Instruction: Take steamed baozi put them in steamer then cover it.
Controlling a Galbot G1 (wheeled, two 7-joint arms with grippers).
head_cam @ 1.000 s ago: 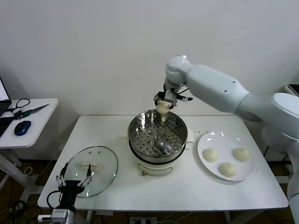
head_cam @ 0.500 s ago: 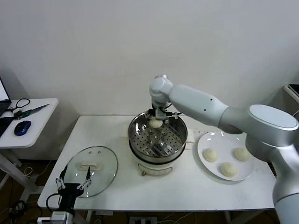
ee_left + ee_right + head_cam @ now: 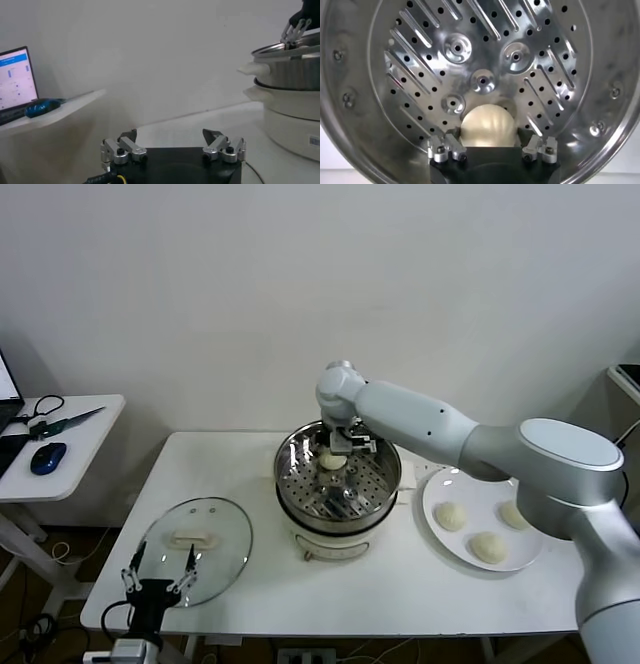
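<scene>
On the left, the left gripper (image 3: 156,586) hangs idle with its fingers spread, at the near table edge just by the glass lid (image 3: 195,536), which lies flat on the table (image 3: 330,594).

In the middle, the steamer (image 3: 338,484) stands open. The right gripper (image 3: 333,456) reaches down inside it, its fingers just opened around one bun (image 3: 487,126) resting on the holed floor, toward the far side of the basket. The step in hand looks like setting this first bun down. To do it well, the gripper should keep its fingers spread so the soft dough does not stick or roll, and rise straight up clear of the steel rim. Placing it off-centre leaves room for the others.

On the right, three buns (image 3: 451,516) wait on the white plate (image 3: 437,487), near the steamer.
</scene>
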